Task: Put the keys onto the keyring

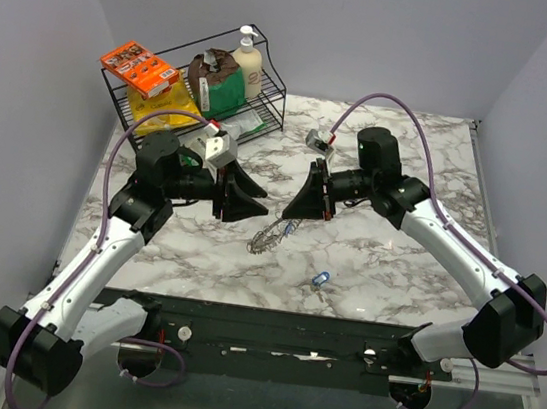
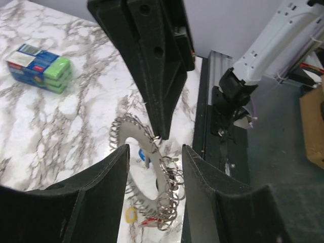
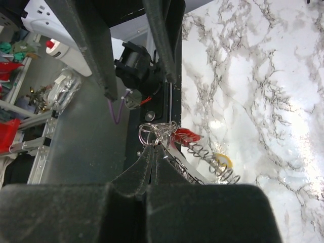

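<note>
The keyring (image 1: 269, 236) is a jagged silvery loop hanging between my two grippers above the marble table. My right gripper (image 1: 293, 212) is shut on a cluster of its small rings, as the right wrist view (image 3: 155, 147) shows. The red key (image 3: 186, 135) and the yellow key (image 3: 223, 160) hang on the loop. My left gripper (image 1: 249, 201) is open. In the left wrist view (image 2: 154, 151) its fingers stand on either side of the keyring (image 2: 167, 187) without touching it. The light blue key (image 1: 321, 280) lies loose on the table near the front.
A black wire rack (image 1: 265, 113) at the back left holds a soap bottle (image 1: 247, 60), a green bag and an orange box (image 1: 138, 68). A pack of green sponges (image 2: 38, 66) lies on the table. The table's front edge and black rail (image 1: 277, 331) are close below.
</note>
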Robot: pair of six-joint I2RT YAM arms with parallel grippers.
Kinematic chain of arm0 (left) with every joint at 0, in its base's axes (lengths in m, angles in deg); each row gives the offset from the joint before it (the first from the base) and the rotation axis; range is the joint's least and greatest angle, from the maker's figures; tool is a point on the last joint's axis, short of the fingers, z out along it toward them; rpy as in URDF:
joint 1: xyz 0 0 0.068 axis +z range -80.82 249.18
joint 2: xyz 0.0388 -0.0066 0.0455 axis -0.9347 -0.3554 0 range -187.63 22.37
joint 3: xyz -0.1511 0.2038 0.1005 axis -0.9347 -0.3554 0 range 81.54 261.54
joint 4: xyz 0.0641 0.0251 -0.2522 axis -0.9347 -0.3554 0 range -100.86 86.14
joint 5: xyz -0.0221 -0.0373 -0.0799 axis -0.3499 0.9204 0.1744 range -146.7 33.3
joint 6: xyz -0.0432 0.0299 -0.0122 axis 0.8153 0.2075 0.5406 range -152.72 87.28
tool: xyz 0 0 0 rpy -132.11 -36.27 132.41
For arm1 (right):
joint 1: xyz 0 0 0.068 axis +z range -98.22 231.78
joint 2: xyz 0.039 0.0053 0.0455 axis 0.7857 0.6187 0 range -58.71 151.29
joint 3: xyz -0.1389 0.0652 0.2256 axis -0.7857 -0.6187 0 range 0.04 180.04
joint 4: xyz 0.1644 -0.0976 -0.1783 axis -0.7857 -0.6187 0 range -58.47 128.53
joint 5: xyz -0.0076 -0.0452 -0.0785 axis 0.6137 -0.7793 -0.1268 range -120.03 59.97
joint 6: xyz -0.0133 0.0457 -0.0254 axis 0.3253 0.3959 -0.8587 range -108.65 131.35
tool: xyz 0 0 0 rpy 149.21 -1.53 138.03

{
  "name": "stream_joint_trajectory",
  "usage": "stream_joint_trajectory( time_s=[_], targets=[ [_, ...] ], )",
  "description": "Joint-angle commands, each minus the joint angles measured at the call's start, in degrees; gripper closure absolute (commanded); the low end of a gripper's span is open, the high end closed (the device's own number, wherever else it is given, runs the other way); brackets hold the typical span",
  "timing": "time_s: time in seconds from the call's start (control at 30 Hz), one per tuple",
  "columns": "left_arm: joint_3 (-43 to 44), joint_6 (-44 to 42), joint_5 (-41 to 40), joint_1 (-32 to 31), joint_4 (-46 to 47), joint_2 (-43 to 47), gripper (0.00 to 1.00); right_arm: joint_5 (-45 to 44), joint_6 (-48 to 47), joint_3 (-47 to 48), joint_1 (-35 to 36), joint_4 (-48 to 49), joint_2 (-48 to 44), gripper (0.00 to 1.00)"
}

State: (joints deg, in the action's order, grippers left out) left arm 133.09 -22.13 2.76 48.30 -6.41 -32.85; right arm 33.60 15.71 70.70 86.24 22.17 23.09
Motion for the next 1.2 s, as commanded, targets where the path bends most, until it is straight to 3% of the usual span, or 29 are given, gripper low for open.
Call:
stream_joint_trajectory(
  time_s=[0.0,0.13,0.3,0.4,0.67,1.17],
  targets=[
    [2.32,-0.48,8.57,1.20,-2.62,-1.64,0.46,0.54,-1.11,-0.51,0.44,0.37,-1.38,0.99],
    [2.94,-2.15,4.45,1.63,-5.45,-2.43,0.46,-5.87,-0.67,-1.04,0.43,-0.16,1.25,0.99],
    [2.33,-2.86,-3.02,1.72,-7.21,-1.91,0.46,-22.55,3.80,0.27,0.44,0.01,6.78,0.99],
    [1.63,-3.03,-6.54,1.81,-7.21,-1.03,0.45,-27.75,6.71,3.52,0.35,0.36,9.07,0.99],
    [0.66,-3.12,-11.03,1.90,-7.21,0.64,0.45,-31.82,11.11,7.31,0.44,4.31,12.24,0.99],
    [-2.33,-2.59,-16.22,2.07,-6.60,1.34,0.45,-34.99,19.80,-20.35,0.44,13.72,13.21,0.99]
  ],
)
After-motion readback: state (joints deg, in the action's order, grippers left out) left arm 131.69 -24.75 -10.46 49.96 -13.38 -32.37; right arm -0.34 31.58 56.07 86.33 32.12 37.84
